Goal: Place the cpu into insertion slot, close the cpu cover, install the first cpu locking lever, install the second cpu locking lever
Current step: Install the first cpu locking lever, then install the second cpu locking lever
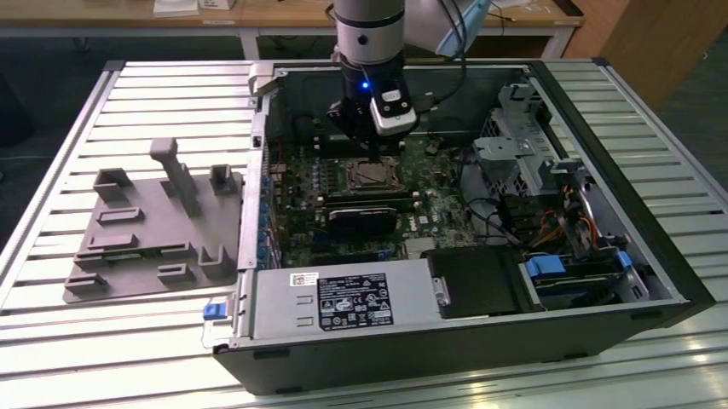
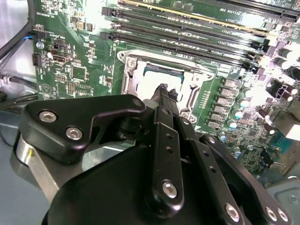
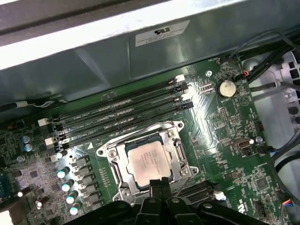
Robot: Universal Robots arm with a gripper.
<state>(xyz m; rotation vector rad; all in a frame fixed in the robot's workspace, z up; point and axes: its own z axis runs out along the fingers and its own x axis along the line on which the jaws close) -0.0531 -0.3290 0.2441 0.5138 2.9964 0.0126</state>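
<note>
Hovering over the open computer case (image 1: 637, 281), the hand (image 1: 376, 146) hangs just above the slot (image 1: 372, 175) at upper centre of the exterior view. The case lies on a slatted desk (image 1: 170, 85); a grey fixture (image 1: 153, 226) sits at centre left of that frame.

Position of task items:
- The cpu (image 3: 149, 161) lies flat in the slot (image 3: 147, 161), at lower centre of the first wrist view.
- The cover (image 3: 174, 151) appears closed around the cpu as a silvery frame; this is a judgement, since its near edge is cut off by the hand.
- The memory slots (image 3: 117, 117) run beside the slot, their long axis parallel to its far edge.

Key relation: the slot lies directly below and slightly ahead of the fingertips (image 2: 163, 91). In the second wrist view the fingertips appear drawn together to a narrow point over the cover's (image 2: 140, 70) window, holding nothing.

Hidden or unclear:
- The levers cannot be told apart from the cover's rim.
- Contact between fingertips and the cpu (image 2: 154, 77) cannot be confirmed.
- Glare washes out the cpu top in the second wrist view.
</note>
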